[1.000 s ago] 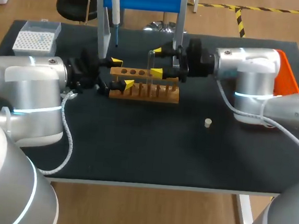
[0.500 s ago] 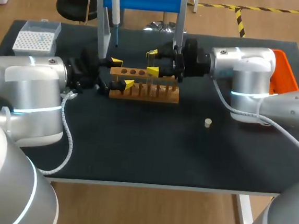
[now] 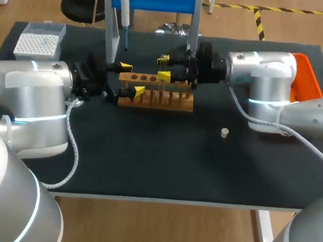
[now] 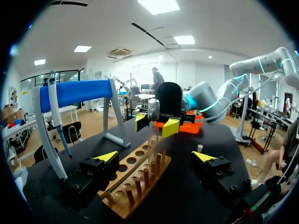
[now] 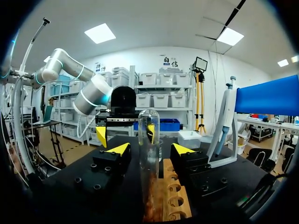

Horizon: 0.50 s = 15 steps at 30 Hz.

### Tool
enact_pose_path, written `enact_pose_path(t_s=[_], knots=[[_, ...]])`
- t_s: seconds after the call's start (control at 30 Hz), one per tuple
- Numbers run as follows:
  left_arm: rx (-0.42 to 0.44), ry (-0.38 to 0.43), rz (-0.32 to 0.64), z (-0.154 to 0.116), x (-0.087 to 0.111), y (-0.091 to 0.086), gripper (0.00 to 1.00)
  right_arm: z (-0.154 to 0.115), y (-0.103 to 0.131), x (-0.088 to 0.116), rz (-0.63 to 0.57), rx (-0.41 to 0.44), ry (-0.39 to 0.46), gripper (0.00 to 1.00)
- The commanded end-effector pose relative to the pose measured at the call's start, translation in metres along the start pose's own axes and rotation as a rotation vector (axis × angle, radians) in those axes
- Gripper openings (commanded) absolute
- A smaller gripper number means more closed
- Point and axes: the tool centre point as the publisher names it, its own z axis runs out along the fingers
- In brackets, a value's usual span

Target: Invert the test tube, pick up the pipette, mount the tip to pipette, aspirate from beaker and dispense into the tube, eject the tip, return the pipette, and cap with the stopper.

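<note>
- Only the right wrist view shows the gaps: the test tube (image 5: 148, 135) stands upright on the wooden rack (image 5: 175, 203), round end up, between the right hand's (image 5: 151, 148) open fingers, touching neither.
- The left hand (image 3: 132, 79) is open, with the rack's left end below its fingers.

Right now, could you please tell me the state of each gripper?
Left gripper: open, holding nothing.
Right gripper: open around the tube, not gripping it.

A clear test tube (image 5: 148, 154) stands upright, rounded end up, on the wooden rack (image 3: 158, 97). A pale stopper (image 3: 224, 133) lies well apart on the desk (image 3: 147, 154). The pipette (image 3: 124, 13) hangs from its stand.
</note>
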Motion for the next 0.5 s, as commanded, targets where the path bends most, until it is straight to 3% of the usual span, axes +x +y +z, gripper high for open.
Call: enact_pose_path(t_s=[0.03, 0.5], knots=[[0.001, -0.003, 0.001, 0.0008, 0.0004, 0.0006, 1.00, 0.0002, -0.0013, 0.0002, -0.001, -0.003, 0.000, 0.50], [0.001, -0.003, 0.001, 0.0008, 0.0004, 0.0006, 1.00, 0.0017, -0.0016, 0.0005, 0.005, -0.007, 0.002, 0.45]])
